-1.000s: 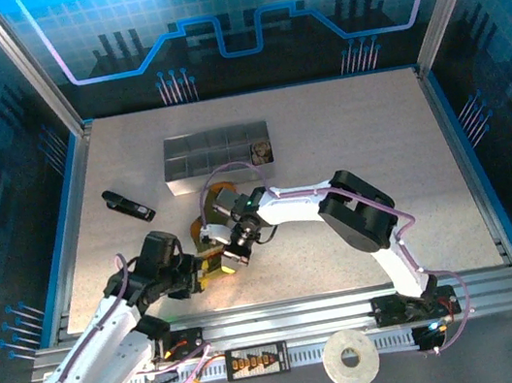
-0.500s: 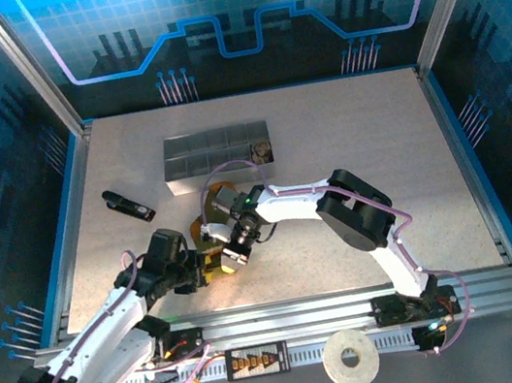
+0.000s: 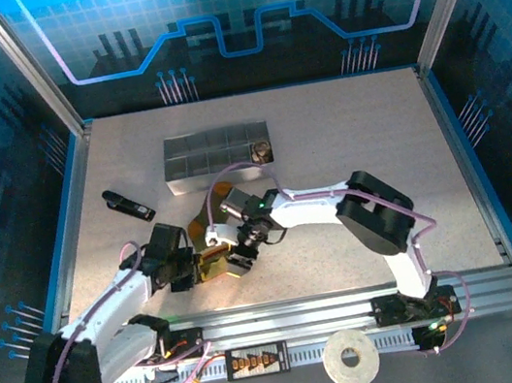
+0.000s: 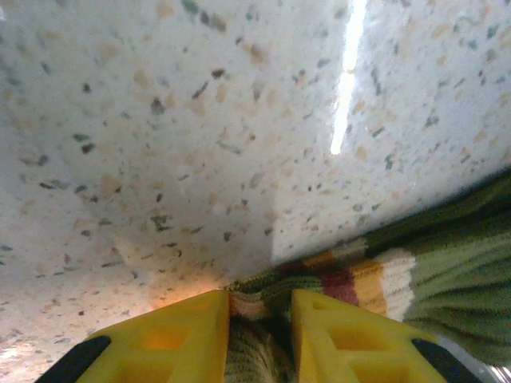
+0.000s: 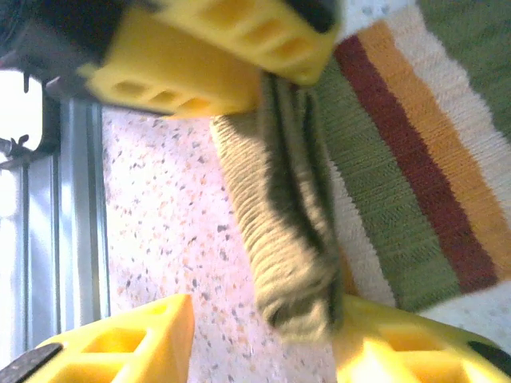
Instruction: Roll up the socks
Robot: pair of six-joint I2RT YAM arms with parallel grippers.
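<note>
Olive striped sock on the table, close to the near edge and left of centre, between the two grippers. The left gripper is clamped on a bunched edge of the sock, with the knit pinched between its yellow fingers just over the speckled surface. The right gripper is spread wide and grips nothing. A folded thickness of the sock lies in its gap, against one finger, just beside the left gripper's tips.
</note>
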